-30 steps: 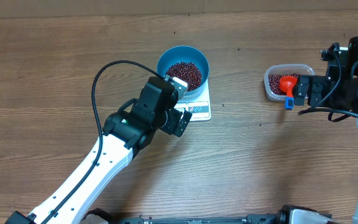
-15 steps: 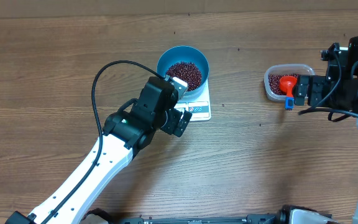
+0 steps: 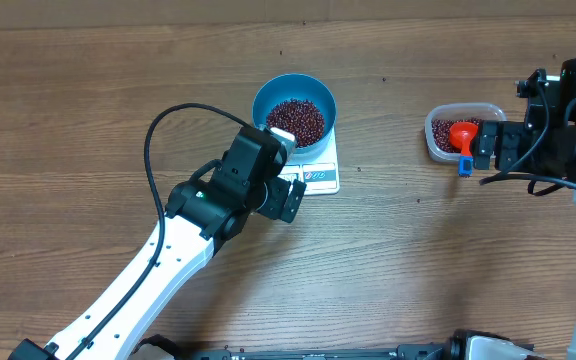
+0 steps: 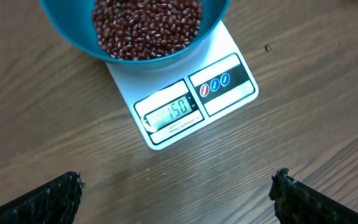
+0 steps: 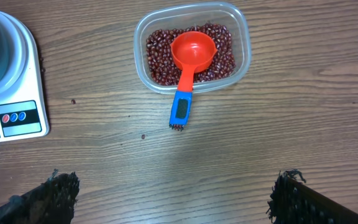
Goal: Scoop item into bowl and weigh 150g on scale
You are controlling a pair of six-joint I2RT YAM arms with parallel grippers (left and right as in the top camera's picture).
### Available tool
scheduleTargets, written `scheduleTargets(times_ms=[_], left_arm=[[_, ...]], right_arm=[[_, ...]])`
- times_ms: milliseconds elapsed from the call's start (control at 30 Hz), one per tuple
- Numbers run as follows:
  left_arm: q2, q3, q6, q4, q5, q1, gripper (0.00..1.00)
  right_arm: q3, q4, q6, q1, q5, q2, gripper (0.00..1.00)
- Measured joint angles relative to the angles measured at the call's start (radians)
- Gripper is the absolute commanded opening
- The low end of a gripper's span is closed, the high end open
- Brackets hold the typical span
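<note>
Overhead: the left gripper, fingers spread and empty, hangs beside the flat white scale. On the scale sits a smooth round blue bowl of speckled maroon beans.
Left wrist: the display ahead reads 150.
Right wrist: the right gripper is spread and empty. Ahead, a red scoop lies in a clear tub.

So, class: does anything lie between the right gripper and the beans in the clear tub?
Only the red scoop: it rests on the beans in the clear tub, handle over the near rim. Otherwise only table before the open right gripper.
</note>
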Motion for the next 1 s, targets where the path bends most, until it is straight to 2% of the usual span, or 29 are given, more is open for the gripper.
scheduleTargets(times_ms=[167, 267, 467, 667, 800, 1000], left_arm=[[0.056, -0.001, -0.145, 0.002, -0.026, -0.004, 1.0], [0.15, -0.008, -0.228, 0.03, -0.034, -0.027, 0.99], [0.341, -0.017, -0.335, 0.188, -0.038, -0.079, 1.0], [0.355, -0.022, -0.458, 0.177, -0.072, -0.08, 0.99], [0.355, -0.023, -0.5, 0.121, -0.093, -0.084, 0.99], [0.355, -0.023, -0.542, 0.135, -0.1, -0.086, 1.0]], right_arm=[[0.0, 0.0, 0.0, 0.0, 0.0, 0.0, 1.0], [0.0, 0.0, 0.0, 0.0, 0.0, 0.0, 1.0], [0.0, 0.0, 0.0, 0.0, 0.0, 0.0, 1.0], [0.0, 0.0, 0.0, 0.0, 0.0, 0.0, 1.0], [0.0, 0.0, 0.0, 0.0, 0.0, 0.0, 1.0], [0.0, 0.0, 0.0, 0.0, 0.0, 0.0, 1.0]])
